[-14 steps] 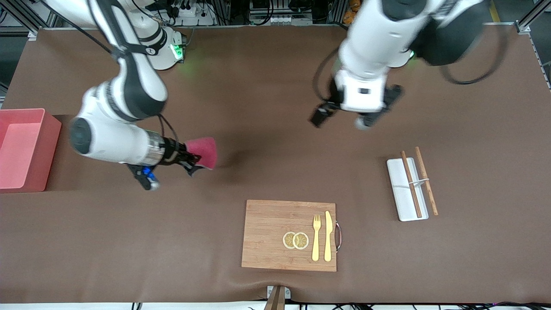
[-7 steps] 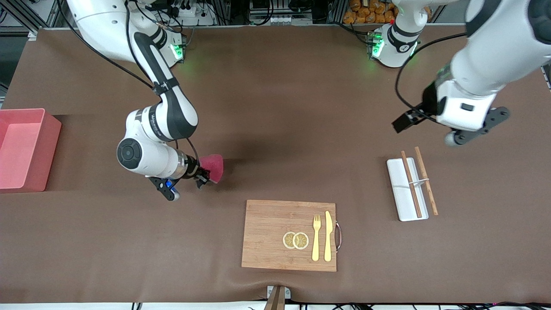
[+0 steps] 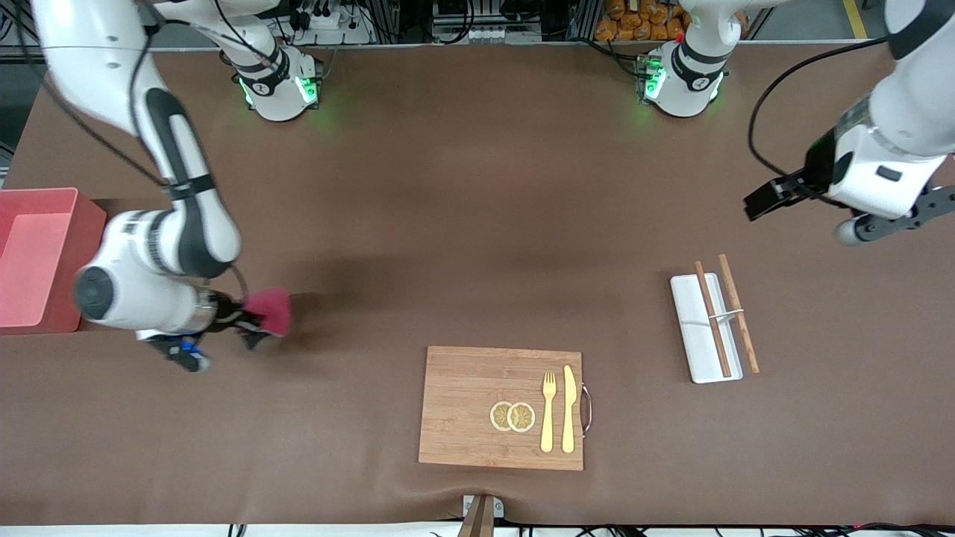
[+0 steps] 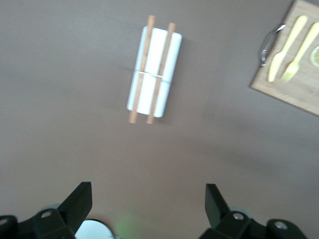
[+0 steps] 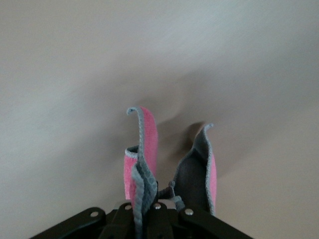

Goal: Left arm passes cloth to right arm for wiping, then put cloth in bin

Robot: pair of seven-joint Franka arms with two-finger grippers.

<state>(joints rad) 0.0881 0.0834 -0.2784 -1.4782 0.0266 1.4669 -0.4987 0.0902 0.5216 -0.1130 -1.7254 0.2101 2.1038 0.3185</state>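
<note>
My right gripper [image 3: 250, 326] is shut on the crimson cloth [image 3: 270, 309] and holds it low over the bare brown table, between the pink bin [image 3: 88, 257] and the wooden board. In the right wrist view the cloth [image 5: 148, 144] sticks out from the shut gripper [image 5: 154, 205] in two folds with grey edges; I cannot tell whether it touches the table. The bin stands open-topped at the right arm's end of the table. My left gripper [image 3: 765, 201] is open and empty, up in the air beside the white tray; its fingertips [image 4: 82, 195] are wide apart.
A wooden board [image 3: 462, 406] with a fork, a knife and two lemon slices lies near the front edge. A white tray [image 3: 697, 339] with two chopsticks lies toward the left arm's end; it also shows in the left wrist view [image 4: 162, 55].
My right arm has carried the cloth toward the bin's end of the table and lower in view. My left arm has drawn back toward its own end, empty and open.
</note>
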